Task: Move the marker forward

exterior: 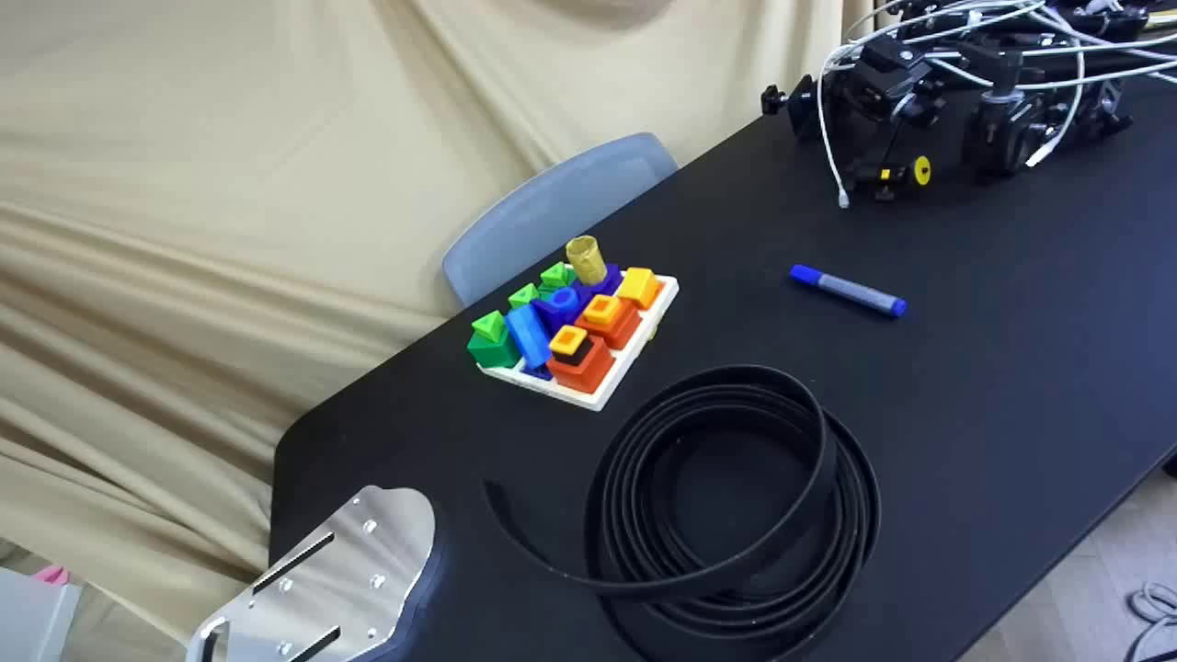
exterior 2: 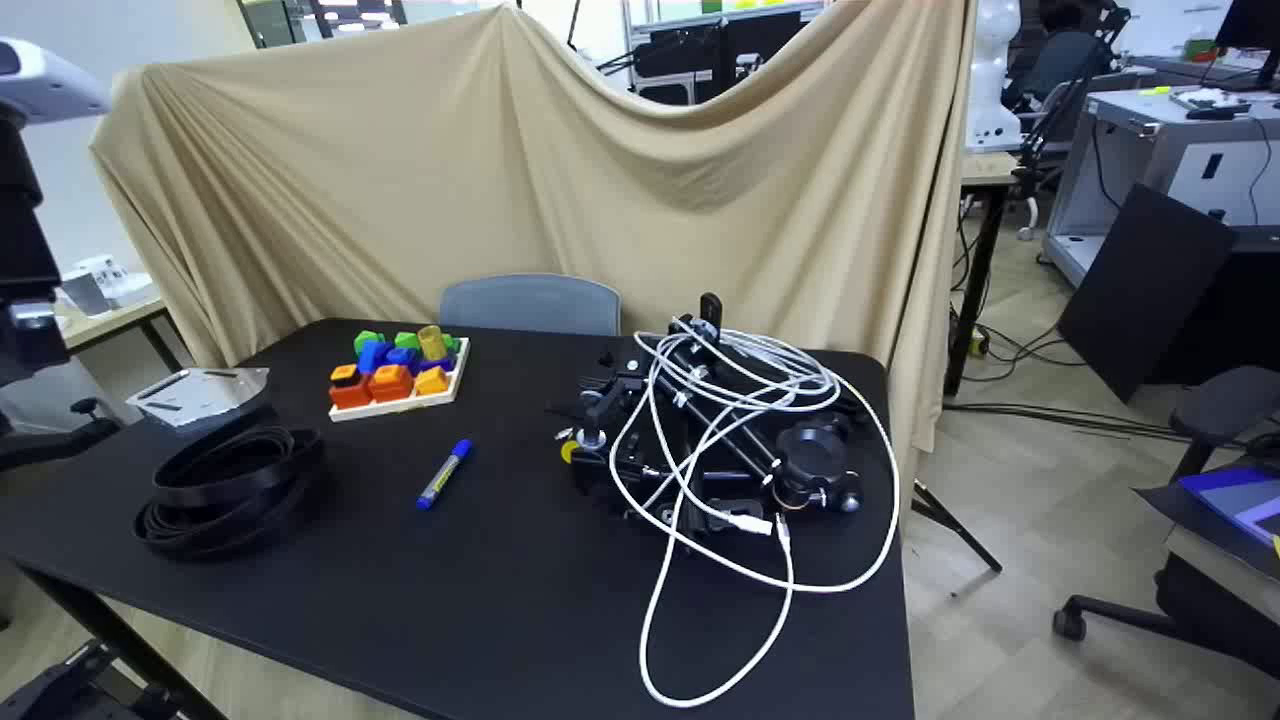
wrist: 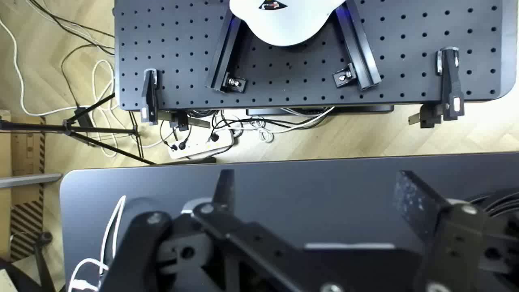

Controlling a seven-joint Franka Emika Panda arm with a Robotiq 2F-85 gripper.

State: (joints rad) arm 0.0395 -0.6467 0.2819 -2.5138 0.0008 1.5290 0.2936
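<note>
In an exterior view I see the blue marker (exterior: 848,291) lying on the black surface (exterior: 975,405), a bit away from the toy blocks (exterior: 561,313) and the coiled black strap (exterior: 699,579). In an exterior view I see it lying slanted between the strap and a pile of black gear (exterior 2: 740,445) with white cords (exterior 2: 820,589) over it. In the wrist view I see my tool (wrist: 320,198) spread wide, its fingers (wrist: 225,190) far apart, with the surface behind them.

Smooth plastic marker (exterior: 848,291), matt tabletop (exterior: 965,414)
</note>
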